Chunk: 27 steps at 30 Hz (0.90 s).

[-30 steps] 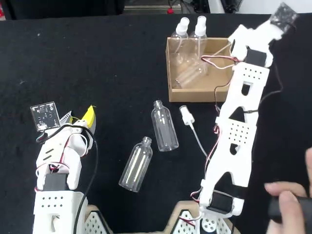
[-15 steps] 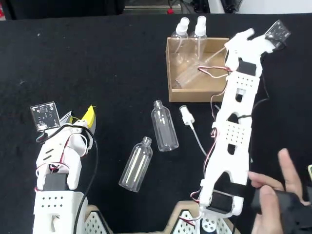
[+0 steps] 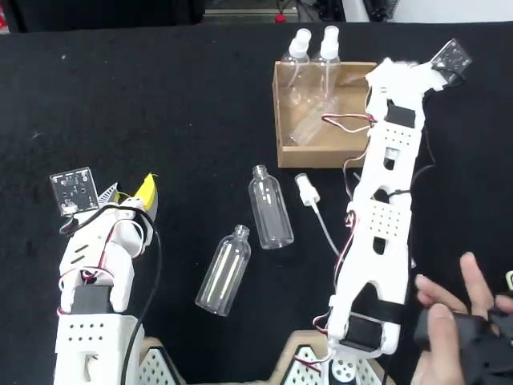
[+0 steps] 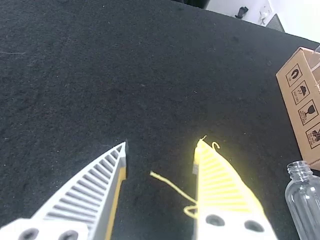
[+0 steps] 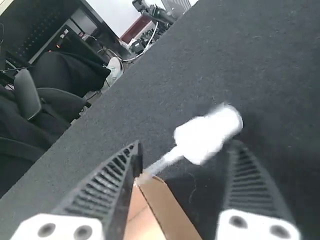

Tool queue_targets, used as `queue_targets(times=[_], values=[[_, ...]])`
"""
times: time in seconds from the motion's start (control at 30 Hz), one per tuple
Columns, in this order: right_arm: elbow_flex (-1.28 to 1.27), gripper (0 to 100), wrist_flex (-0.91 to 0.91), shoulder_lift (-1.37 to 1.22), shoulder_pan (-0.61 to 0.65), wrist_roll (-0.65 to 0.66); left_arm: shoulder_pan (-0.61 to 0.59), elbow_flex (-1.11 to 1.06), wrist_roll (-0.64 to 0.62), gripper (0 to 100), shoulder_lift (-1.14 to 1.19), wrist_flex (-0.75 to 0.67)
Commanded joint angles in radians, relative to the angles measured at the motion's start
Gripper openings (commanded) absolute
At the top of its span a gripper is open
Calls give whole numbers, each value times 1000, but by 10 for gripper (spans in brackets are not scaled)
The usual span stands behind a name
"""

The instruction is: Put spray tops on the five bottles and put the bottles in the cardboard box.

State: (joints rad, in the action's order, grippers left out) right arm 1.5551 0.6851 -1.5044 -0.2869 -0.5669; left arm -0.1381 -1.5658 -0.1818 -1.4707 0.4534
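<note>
Capped bottles [image 3: 298, 58] stand upright, two side by side, at the far wall of the box [image 3: 321, 155]. They are to the left of the right pincer [image 5: 186, 147], whose fingers are spread apart and grip nothing. In the right wrist view one white spray head shows blurred between and beyond those fingers, with a cardboard corner of the box beneath the pincer. A lying bottle [image 3: 309, 124] rests slanted on the box floor, close beside the right arm [image 3: 385, 208], which stretches over the box's right side; whether it carries a top I cannot tell. The left pincer [image 4: 161, 145] hovers low over the black surface [image 3: 160, 96], its white and yellow fingers [image 4: 220, 190] apart and empty, a loose yellow thread [image 4: 170, 184] trailing between them. Off the yellow finger's side, well apart from that pincer, an open bottle [image 3: 224, 271] lies on the surface with no top. A second open bottle [image 3: 270, 207] lies farther out on the same side, its neck pointing toward the box. In the left wrist view that bare neck shows past the yellow finger's outer edge, the box beyond it. A loose top [image 3: 307, 191] lies between the second open bottle and the right arm — its thin tube trails back along the surface, touching neither pincer.
</note>
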Motion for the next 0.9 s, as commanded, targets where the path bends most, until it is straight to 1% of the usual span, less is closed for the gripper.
queue_targets(times=[0.0,0.03,0.1,0.13,0.2,0.3,0.4,0.53,0.7,0.77,0.87], values=[[5,40,-32,24,-17,49,4,8,-2,213,-12,-18],[7,5,-34,24,-21,78,4,8,-2,213,-12,-18],[24,34,-34,24,-23,112,4,8,-2,213,-12,-18],[41,33,-31,21,-25,121,4,8,-2,213,-12,-18],[77,11,0,19,-31,118,4,8,-2,213,-12,-18],[120,11,55,27,-40,118,4,8,-2,213,-12,-18],[114,11,86,61,-69,118,4,8,-2,213,-12,-18],[114,11,187,113,-110,117,4,8,-2,213,-12,-18],[114,18,273,173,-114,143,4,8,-2,213,-12,-23],[114,66,304,202,-91,247,4,8,-2,213,-12,-21],[114,215,364,246,-20,450,4,8,-2,213,-12,-20]])
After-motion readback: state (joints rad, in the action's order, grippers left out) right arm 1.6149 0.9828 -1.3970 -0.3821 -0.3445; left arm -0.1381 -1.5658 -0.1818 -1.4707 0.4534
